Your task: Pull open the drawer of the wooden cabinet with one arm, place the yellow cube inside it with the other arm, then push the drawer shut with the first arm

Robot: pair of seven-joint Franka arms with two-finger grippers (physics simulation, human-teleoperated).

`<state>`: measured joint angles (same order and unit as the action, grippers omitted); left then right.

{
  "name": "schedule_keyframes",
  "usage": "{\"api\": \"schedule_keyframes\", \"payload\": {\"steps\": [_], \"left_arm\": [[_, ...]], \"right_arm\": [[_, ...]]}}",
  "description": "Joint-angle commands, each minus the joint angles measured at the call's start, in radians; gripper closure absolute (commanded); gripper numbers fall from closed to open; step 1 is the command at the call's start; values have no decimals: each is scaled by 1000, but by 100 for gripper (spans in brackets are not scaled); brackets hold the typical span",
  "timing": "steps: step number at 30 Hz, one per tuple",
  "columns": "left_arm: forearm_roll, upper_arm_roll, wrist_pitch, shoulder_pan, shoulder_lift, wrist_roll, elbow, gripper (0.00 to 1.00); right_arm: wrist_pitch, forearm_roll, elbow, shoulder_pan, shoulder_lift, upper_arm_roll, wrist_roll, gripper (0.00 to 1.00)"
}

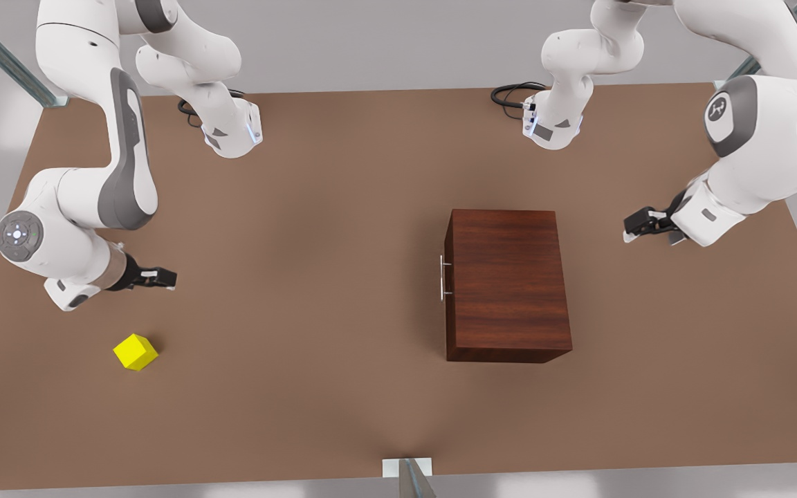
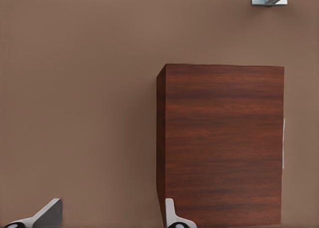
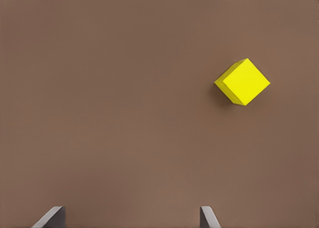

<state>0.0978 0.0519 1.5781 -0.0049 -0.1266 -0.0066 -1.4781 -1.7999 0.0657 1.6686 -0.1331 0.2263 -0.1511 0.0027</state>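
Note:
The wooden cabinet (image 1: 509, 283) stands right of centre on the table, and it also appears in the left wrist view (image 2: 224, 148). Its drawer is shut, with the silver handle (image 1: 444, 278) facing the front view's left. My left gripper (image 1: 637, 225) hovers open to the front view's right of the cabinet, on the side away from the handle; its fingertips (image 2: 50, 214) are spread wide. The yellow cube (image 1: 135, 351) lies on the table at the front view's lower left. My right gripper (image 1: 163, 278) hangs open, apart from the cube (image 3: 242, 82), with nothing held.
The brown table (image 1: 301, 207) is bare between cube and cabinet. Both arm bases (image 1: 232, 131) stand at the far edge with black cables beside them. A metal bracket (image 1: 407, 470) sits at the near edge.

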Motion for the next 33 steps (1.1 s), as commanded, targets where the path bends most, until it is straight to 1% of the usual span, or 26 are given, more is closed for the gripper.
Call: {"api": "schedule_keyframes", "payload": {"steps": [1, 3, 4, 5, 6, 7, 8, 11, 12, 14, 16, 22, 25, 27, 29, 31, 33], "left_arm": [[0, 2, 17, 2, 1, 16, -1, 0], [7, 8, 17, -26, -16, -22, 16, 0], [4, 8, 16, -47, -18, -47, 1, 0], [-18, 17, 13, -104, -18, -84, -5, 0], [-52, 20, 7, -211, -18, -263, 13, 0], [-61, 20, 0, -317, -54, -436, 73, 0], [-72, 20, -38, -388, -119, -526, 176, 0], [-90, 14, -61, -536, -314, -720, 424, 0], [-98, 13, -46, -589, -370, -788, 475, 0], [-161, 13, 3, -655, -406, -878, 478, 0], [-164, 23, 57, -679, -432, -954, 478, 0], [-242, 17, 62, -684, -493, -946, 470, 0], [-267, 16, 117, -699, -530, -984, 473, 0], [-280, 16, 120, -705, -531, -998, 475, 0], [-389, 20, 106, -727, -561, -965, 469, 0], [-401, 17, 105, -727, -565, -825, 449, 0], [-411, 16, 106, -727, -597, -826, 449, 0]], "right_arm": [[-30, 0, -1, 1, -1, -1, 3, 0], [-30, 0, -3, 3, -1, -2, 3, 0], [-29, 2, -10, 3, -1, -4, 3, 0], [-29, 2, -10, 6, -1, -7, 3, 0], [-29, 2, -12, 6, -1, -7, 3, 0], [-29, 2, -13, 7, -1, -10, 3, 0], [-27, 3, -15, 9, -1, -15, 3, 0], [-26, 3, -24, 9, 2, -16, 3, 0], [-27, 3, -26, 9, 4, -16, 3, 0], [-27, 3, -26, 9, 7, -16, 3, 0], [-27, 3, -26, 9, 10, -16, 3, 0], [-30, 2, -26, 9, 13, -16, 3, 0], [-32, 2, -26, 9, 13, -16, 3, 0], [-32, 2, -26, 7, 13, -15, 3, 0], [-32, 2, -26, 7, 13, -16, 3, 0], [-32, 2, -26, 7, 19, -15, 3, 0], [-33, 2, -26, 7, 19, -15, 3, 0]]}}
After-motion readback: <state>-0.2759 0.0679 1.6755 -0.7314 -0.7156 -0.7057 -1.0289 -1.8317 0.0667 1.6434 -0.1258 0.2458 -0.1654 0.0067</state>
